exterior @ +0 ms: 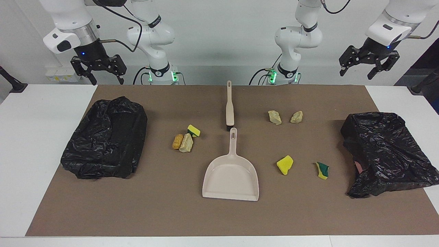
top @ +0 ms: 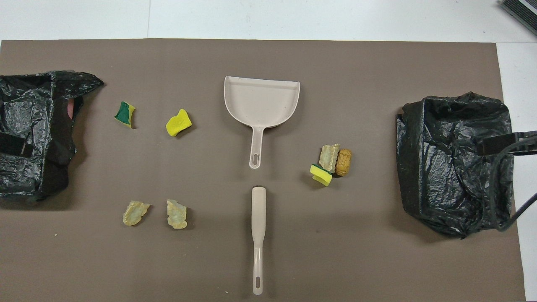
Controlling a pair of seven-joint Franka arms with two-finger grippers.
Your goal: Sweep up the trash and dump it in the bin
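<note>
Both arms wait raised over the bench ends, left tool [exterior: 368,65] and right tool [exterior: 98,70] wide and empty, since sweeping has not begun: the trash [exterior: 185,139] lies scattered beside the dustpan [exterior: 230,178] and brush [exterior: 229,108], between two bins [exterior: 106,137]

Beige dustpan [exterior: 230,176] and brush [exterior: 229,104] on brown mat [exterior: 164,206]; yellow-and-green sponge chunks [exterior: 284,164], pale rock pieces [exterior: 274,117], orange-brown lump [exterior: 177,141]; glossy black bags [exterior: 106,137]; white table [exterior: 31,137].
</note>
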